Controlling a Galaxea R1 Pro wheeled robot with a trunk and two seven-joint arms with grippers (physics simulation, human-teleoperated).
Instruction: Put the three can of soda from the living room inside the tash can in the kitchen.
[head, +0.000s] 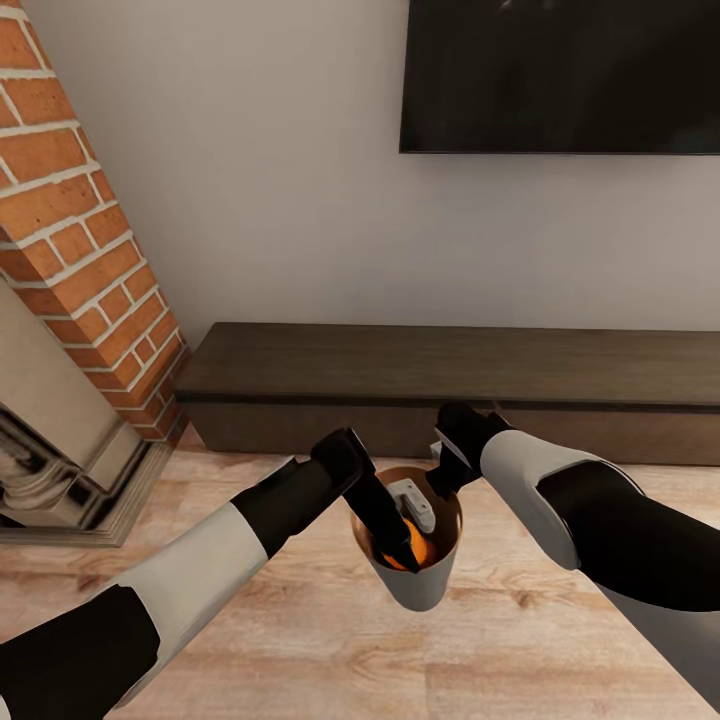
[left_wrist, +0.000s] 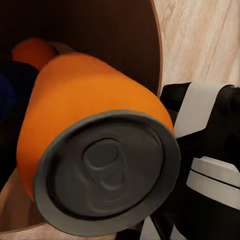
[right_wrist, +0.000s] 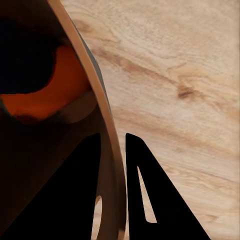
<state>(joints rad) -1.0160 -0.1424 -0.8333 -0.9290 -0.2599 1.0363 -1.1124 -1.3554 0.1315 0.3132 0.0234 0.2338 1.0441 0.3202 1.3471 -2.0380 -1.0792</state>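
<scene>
In the head view the grey trash can (head: 425, 592) hangs above the wood floor between my arms. My right gripper (head: 448, 486) is shut on its thin rim (right_wrist: 109, 127), one finger inside and one outside. My left gripper (head: 404, 553) reaches down into the bin, beside an orange can of soda (head: 426, 550). The left wrist view has that orange can (left_wrist: 90, 110) very close, tilted with its grey top toward the camera and hiding my fingers, so it seems to be held. Behind it lie a second orange can (left_wrist: 32, 52) and the dark blue can (left_wrist: 9, 87).
I am in the living room. A long dark low cabinet (head: 450, 375) runs along the wall ahead, under the black TV (head: 560, 75). The brick fireplace (head: 75, 250) stands at the left. Wood floor (head: 330, 640) spreads below the bin.
</scene>
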